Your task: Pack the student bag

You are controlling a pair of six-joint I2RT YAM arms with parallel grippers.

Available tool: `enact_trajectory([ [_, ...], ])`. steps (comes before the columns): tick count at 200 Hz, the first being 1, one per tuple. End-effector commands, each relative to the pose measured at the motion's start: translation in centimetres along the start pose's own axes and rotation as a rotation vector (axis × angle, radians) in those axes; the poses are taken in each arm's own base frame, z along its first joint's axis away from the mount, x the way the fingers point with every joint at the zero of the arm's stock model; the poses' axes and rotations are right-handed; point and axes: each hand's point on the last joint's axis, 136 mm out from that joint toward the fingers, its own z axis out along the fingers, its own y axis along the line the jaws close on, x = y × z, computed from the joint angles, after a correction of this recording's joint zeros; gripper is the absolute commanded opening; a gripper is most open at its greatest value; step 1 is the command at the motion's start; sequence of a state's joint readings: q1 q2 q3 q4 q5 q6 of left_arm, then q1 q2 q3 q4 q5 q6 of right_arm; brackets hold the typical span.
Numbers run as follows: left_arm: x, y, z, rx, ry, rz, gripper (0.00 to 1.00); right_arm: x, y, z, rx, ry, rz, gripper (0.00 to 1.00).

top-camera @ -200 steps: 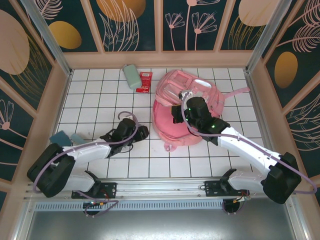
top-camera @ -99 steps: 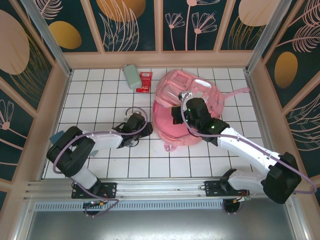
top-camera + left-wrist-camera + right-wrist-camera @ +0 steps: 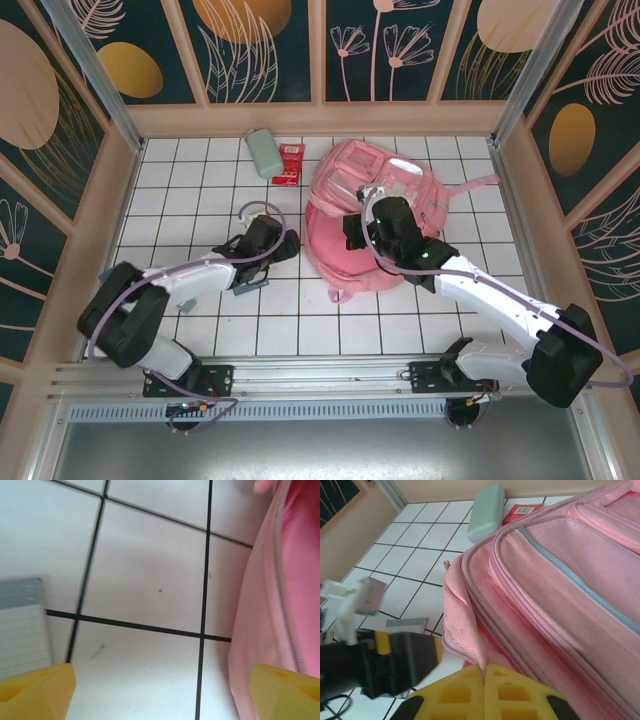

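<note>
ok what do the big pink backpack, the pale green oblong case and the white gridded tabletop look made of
Big pink backpack: matte woven fabric, with stitched seams and a mesh panel. Pale green oblong case: smooth, rounded, probably plastic or a coated shell. White gridded tabletop: hard and smooth, tile or a printed sheet; dark grid lines don't settle it.

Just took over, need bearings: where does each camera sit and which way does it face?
Top external: above, behind the bases, looking down at the table; both arms, left gripper beside the student bag, right gripper over it.
Left wrist: faces down at tiles; own spread fingers, lined notepad left, bag right.
Right wrist: looks across the bag toward the far wall; own shut fingers, left gripper lower left.
Shared: top and right wrist show the green case, red packet.
</note>
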State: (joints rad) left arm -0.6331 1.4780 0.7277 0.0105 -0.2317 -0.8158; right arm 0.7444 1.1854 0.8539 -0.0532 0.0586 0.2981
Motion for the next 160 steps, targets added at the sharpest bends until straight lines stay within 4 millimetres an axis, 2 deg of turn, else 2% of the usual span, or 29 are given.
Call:
enact_trajectory([
  [1,-0.3,3.6,-2.4,-0.161,-0.021,0.011,0.96,-1.6,0.7,-0.6,-0.025,-0.072,0.009,0.0],
  [27,0.7,6.0,-3.6,-0.251,0.001,-0.015,0.98,-1.5,0.9,-0.3,-0.038,-0.074,0.011,0.0],
  [78,4.4,9.6,-3.2,-0.398,0.089,-0.026,0.98,-1.5,1.0,-0.3,-0.044,-0.08,0.005,0.0],
  [113,6.1,9.9,-2.9,-0.383,0.114,-0.065,0.99,-1.4,0.8,-0.4,-0.039,-0.084,0.003,0.0],
  [160,7.5,9.7,-1.2,-0.38,0.161,-0.049,0.98,-1.2,0.7,-0.4,-0.038,-0.081,0.001,0.0],
])
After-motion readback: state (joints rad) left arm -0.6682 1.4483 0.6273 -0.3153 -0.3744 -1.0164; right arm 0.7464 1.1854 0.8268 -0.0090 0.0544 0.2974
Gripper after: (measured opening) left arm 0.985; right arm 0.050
